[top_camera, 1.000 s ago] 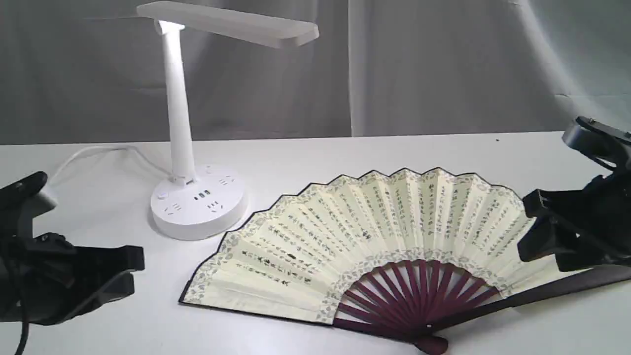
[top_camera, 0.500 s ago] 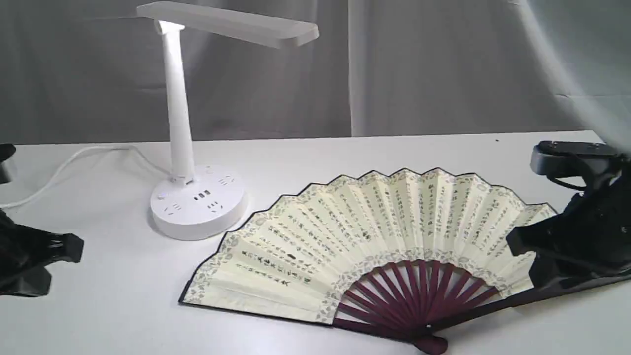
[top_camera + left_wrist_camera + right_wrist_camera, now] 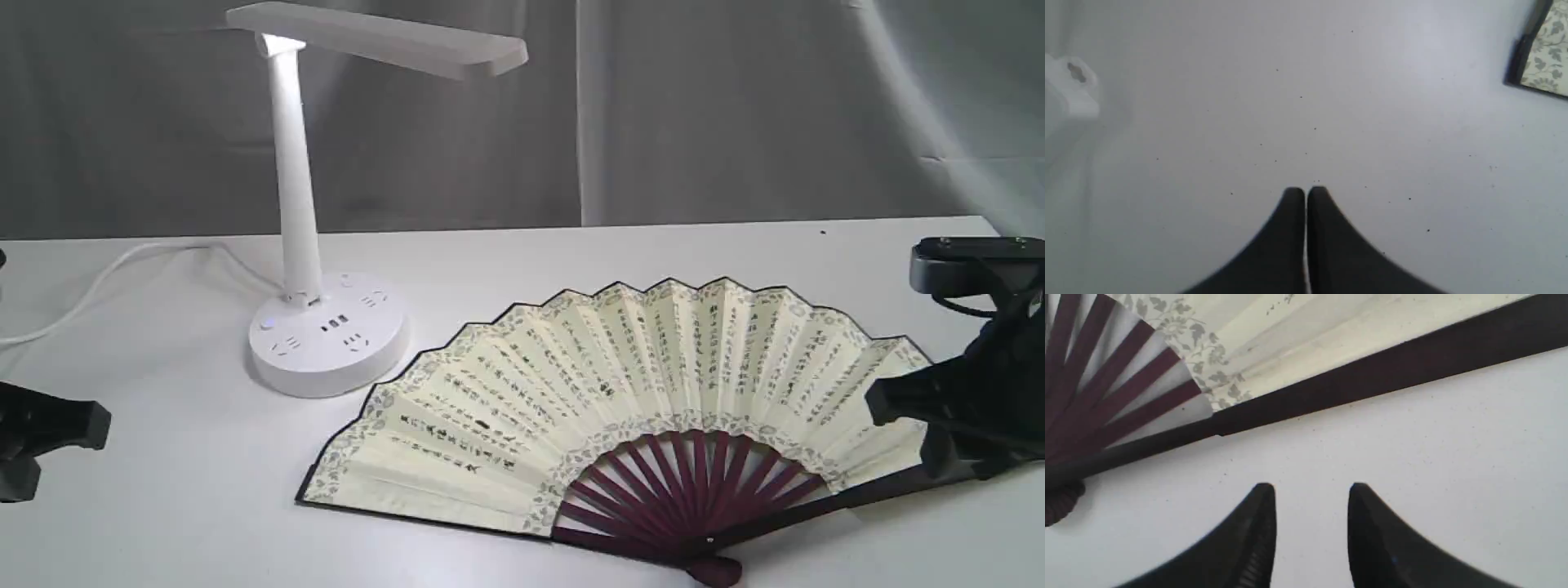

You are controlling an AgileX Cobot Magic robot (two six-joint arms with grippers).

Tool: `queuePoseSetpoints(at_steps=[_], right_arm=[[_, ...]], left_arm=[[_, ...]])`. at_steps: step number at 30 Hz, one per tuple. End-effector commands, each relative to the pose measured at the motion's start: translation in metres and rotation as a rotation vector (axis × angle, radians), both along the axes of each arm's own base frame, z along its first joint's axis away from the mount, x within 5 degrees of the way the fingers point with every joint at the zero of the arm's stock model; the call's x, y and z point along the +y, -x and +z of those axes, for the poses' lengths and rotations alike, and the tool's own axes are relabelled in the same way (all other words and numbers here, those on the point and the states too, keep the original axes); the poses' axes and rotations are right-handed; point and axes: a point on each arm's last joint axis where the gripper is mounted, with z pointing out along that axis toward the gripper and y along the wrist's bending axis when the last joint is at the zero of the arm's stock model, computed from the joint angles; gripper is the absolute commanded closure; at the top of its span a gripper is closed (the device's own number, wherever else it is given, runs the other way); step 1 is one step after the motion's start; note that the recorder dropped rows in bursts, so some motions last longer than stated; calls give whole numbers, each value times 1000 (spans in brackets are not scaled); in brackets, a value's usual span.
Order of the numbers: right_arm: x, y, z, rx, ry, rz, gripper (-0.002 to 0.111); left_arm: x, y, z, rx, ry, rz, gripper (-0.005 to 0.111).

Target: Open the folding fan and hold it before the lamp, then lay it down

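The folding fan point(image 3: 620, 384) lies spread open and flat on the white table, cream leaf up, with its maroon ribs meeting at the pivot near the front edge. The lamp point(image 3: 298, 180) stands behind the fan's left end, its bar head lit. My right gripper point(image 3: 908, 426) hovers at the fan's right end. In the right wrist view the right gripper point(image 3: 1312, 491) is open and empty, just short of the dark guard point(image 3: 1372, 377). My left gripper point(image 3: 82, 429) sits at the far left edge, away from the fan. The left wrist view shows the left gripper point(image 3: 1305, 192) shut on nothing.
The lamp's round base point(image 3: 328, 336) with sockets sits close to the fan's left tip, and its white cord point(image 3: 122, 265) trails off to the left. A grey curtain hangs behind the table. The fan's corner point(image 3: 1543, 53) shows in the left wrist view.
My left gripper has pulled back leftward to the frame's edge. My right gripper has dropped and shifted slightly right over the fan's end, and the right guard still lies as before. The fan leaf has stayed put.
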Motion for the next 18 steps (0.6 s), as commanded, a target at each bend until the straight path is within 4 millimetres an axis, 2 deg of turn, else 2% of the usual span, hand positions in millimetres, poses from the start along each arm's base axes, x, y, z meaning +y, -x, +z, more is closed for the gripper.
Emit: queuePoseSetpoints(at_steps=[1, 3, 7, 11, 18], right_arm=[[2, 0, 16, -57, -22, -16, 79], [2, 4, 25, -84, -21, -14, 86], [0, 11, 45, -146, -1, -6, 108], [-1, 17, 49, -176, 4, -5, 108], [-9, 18, 46, -162, 98, -11, 108]], left_arm=[[-3, -1, 5, -22, -3, -5, 107], [-8, -1, 5, -24, -17, -38, 107], [-19, -1, 5, -41, -41, -100, 107], [-20, -2, 6, -55, -36, -100, 107], [-21, -3, 6, -71, -36, -103, 107]])
